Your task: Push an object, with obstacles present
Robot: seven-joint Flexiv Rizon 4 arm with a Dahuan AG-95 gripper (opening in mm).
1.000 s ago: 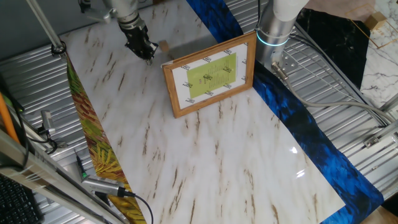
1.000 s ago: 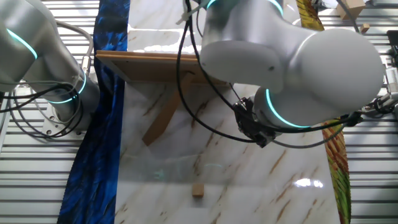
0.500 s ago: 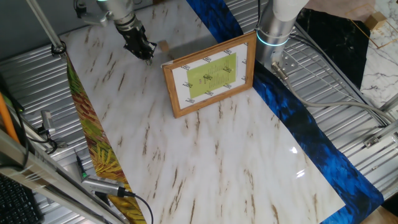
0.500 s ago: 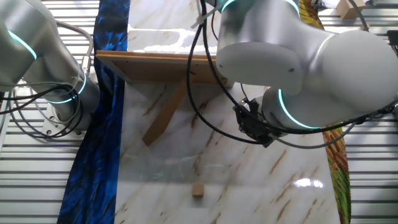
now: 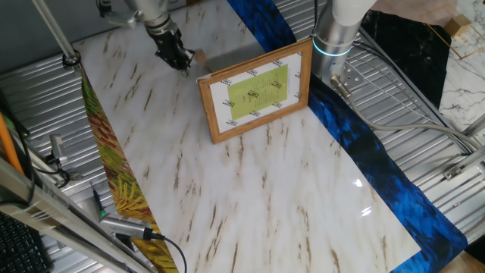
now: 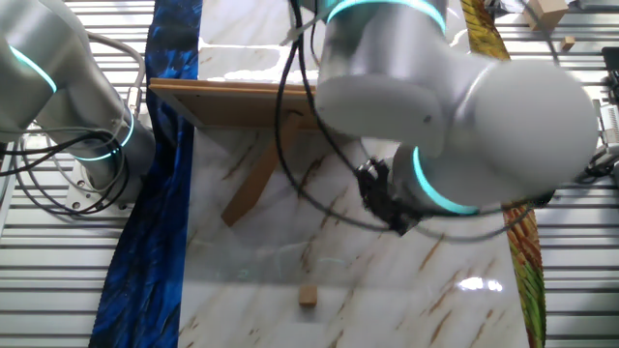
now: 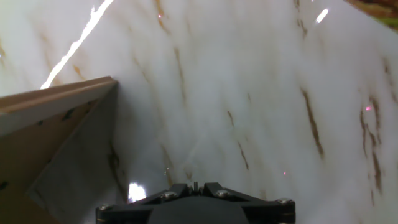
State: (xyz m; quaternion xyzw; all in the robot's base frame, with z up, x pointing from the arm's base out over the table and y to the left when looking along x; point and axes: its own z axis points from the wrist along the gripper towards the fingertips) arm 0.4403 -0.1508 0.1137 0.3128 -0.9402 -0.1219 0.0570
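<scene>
- The tiny light-tan wooden block (image 5: pixel 200 56) lies flat on the white marble-patterned tabletop (image 5: pixel 250 182), near the table's far edge in one fixed view. In the other fixed view the same block (image 6: pixel 308 296) sits near the bottom of the picture, alone on the bare surface.
- The black two-finger gripper (image 5: pixel 180 62) hovers well above the tabletop, clear of the block.
- The fingers appear drawn close together and point down at the tabletop; they hold nothing. The hand view shows only the black gripper base (image 7: pixel 194 208), so the jaw gap cannot be confirmed there.
- The rectangular brown wooden picture frame (image 5: pixel 255 90) stands upright, tilted back, near the block. It holds a white mat around a yellow-green printed sheet (image 5: pixel 258 91).
- In the other fixed view the frame's plain back (image 6: pixel 232 104) shows, propped by a wooden strut (image 6: pixel 250 187) resting on the tabletop. In the hand view its brown edge (image 7: pixel 43 124) fills the left side.
- The large silver arm link (image 6: pixel 445 101) with a cyan light ring hangs over the tabletop and is motion-blurred.
- A glossy blue cloth strip (image 5: pixel 364 144) runs along one table edge, behind the frame.
- A yellow-green leaf-patterned strip (image 5: pixel 121 182) runs along the opposite edge.
</scene>
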